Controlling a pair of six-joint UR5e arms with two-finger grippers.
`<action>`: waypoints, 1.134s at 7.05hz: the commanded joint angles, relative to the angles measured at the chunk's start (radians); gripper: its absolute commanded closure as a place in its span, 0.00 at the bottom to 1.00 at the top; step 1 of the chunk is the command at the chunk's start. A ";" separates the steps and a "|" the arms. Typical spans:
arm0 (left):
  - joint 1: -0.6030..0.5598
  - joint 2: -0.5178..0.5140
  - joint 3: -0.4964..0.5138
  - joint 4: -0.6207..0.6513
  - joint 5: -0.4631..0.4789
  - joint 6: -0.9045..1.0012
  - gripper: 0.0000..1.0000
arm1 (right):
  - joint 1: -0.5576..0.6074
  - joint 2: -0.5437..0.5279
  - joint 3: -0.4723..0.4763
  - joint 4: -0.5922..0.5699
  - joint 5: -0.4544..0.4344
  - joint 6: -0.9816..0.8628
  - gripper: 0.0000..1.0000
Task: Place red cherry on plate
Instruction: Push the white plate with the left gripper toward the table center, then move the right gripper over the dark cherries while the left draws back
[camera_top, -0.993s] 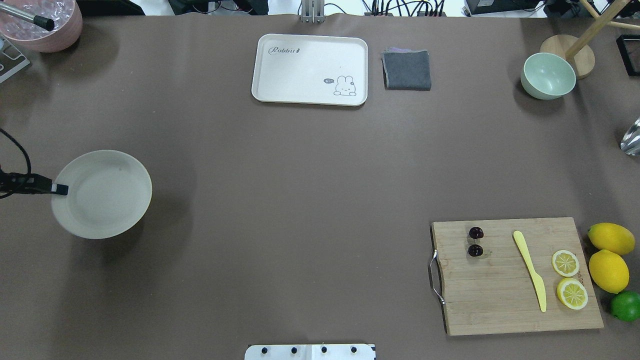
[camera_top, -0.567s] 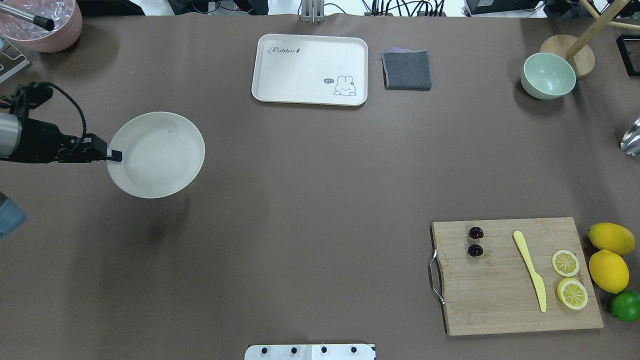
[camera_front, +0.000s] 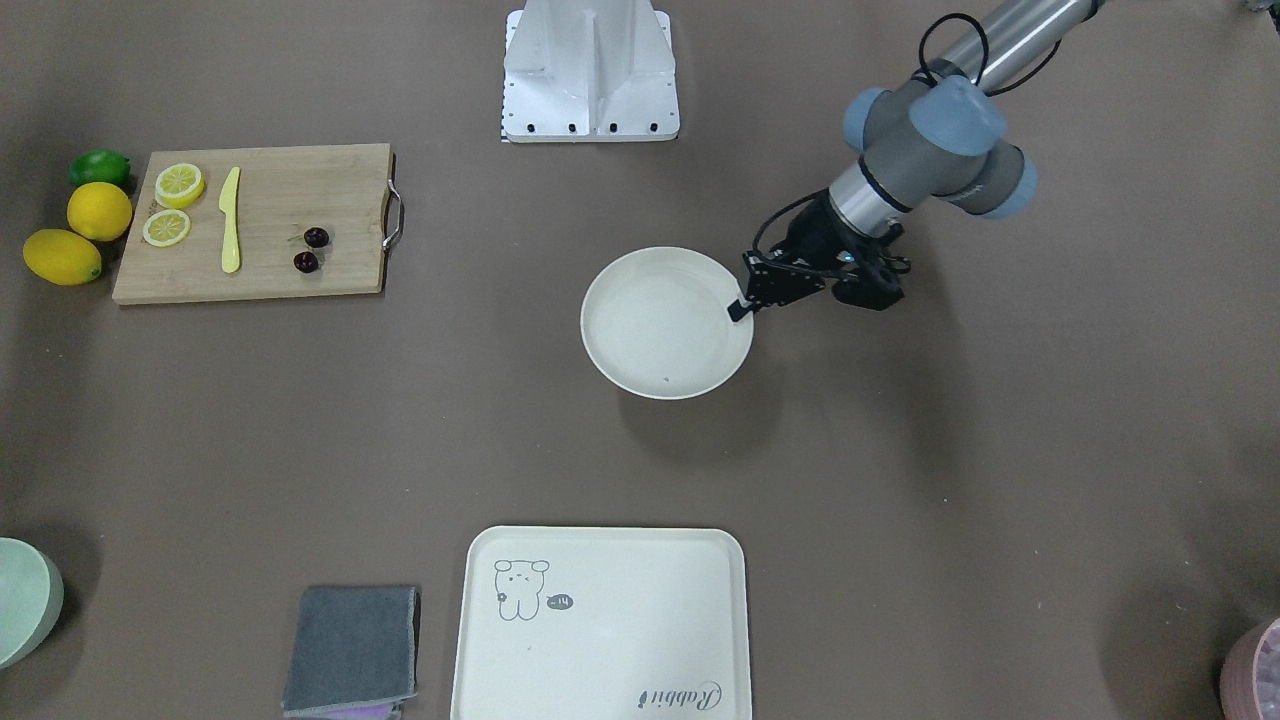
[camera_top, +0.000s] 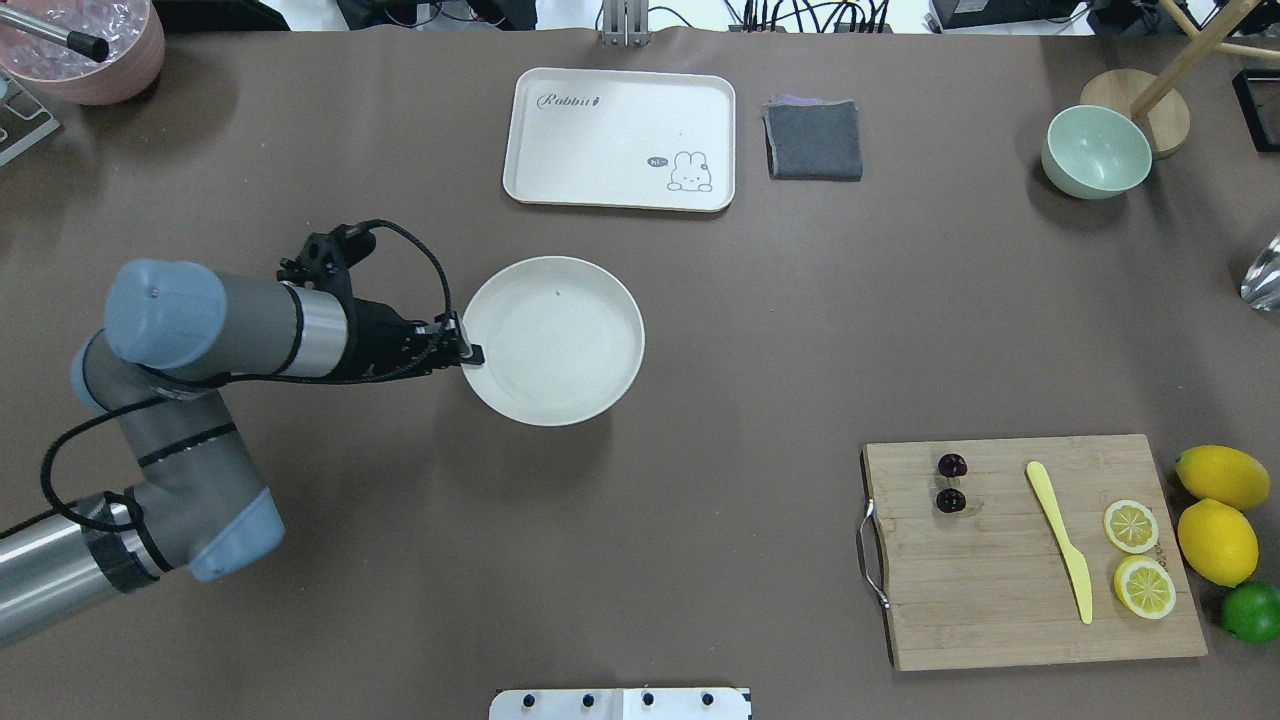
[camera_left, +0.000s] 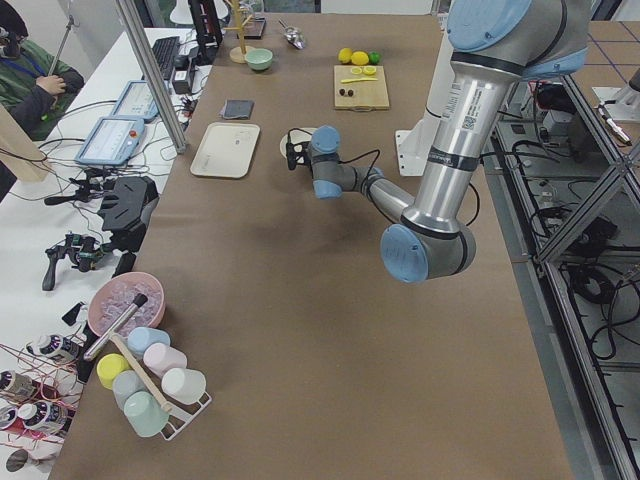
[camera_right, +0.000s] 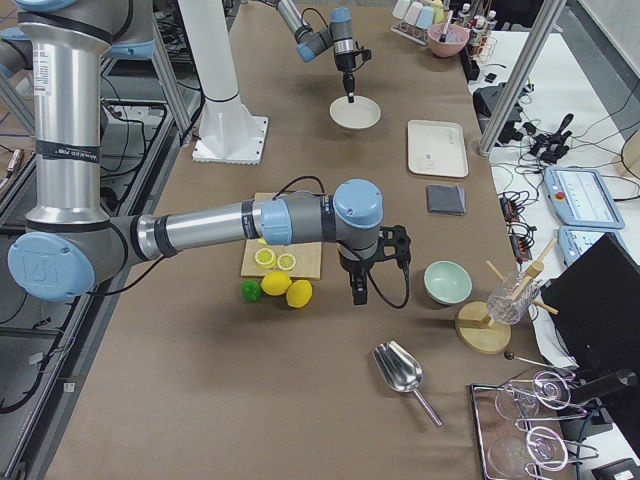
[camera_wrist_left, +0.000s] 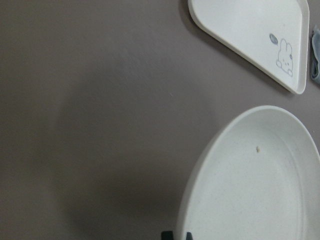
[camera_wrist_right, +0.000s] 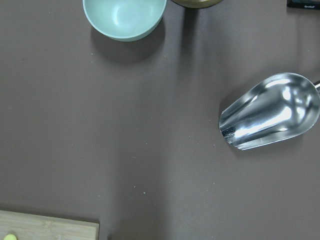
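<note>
The red cherry (camera_top: 951, 500) is a dark pair lying on the left part of the wooden cutting board (camera_top: 1000, 620), also seen in the front view (camera_front: 307, 262). My left gripper (camera_top: 472, 353) is shut on the left rim of the round cream plate (camera_top: 560, 340), which hangs a little above the table's middle with its shadow below it. In the left wrist view the plate (camera_wrist_left: 250, 190) fills the lower right. My right gripper (camera_right: 358, 292) shows only in the exterior right view, beyond the lemons; I cannot tell whether it is open or shut.
A rabbit tray (camera_top: 620, 138) and a grey cloth (camera_top: 813, 140) lie at the far edge. A green bowl (camera_top: 1095, 150) stands at far right. The board also bears a yellow knife (camera_top: 1060, 540) and lemon slices, with lemons (camera_top: 1217, 541) beside it. A metal scoop (camera_wrist_right: 270, 117) lies nearby.
My left arm has carried the plate from the table's far left edge rightward to the middle. The cherries and the board have not moved.
</note>
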 joint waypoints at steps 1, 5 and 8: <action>0.172 -0.040 -0.027 0.108 0.192 -0.016 1.00 | -0.062 0.000 0.060 0.000 0.008 0.090 0.00; 0.162 -0.040 -0.005 0.110 0.203 -0.007 1.00 | -0.306 0.101 0.224 0.000 -0.004 0.514 0.00; 0.113 -0.035 -0.016 0.108 0.208 -0.007 0.02 | -0.439 0.178 0.232 0.000 -0.097 0.629 0.00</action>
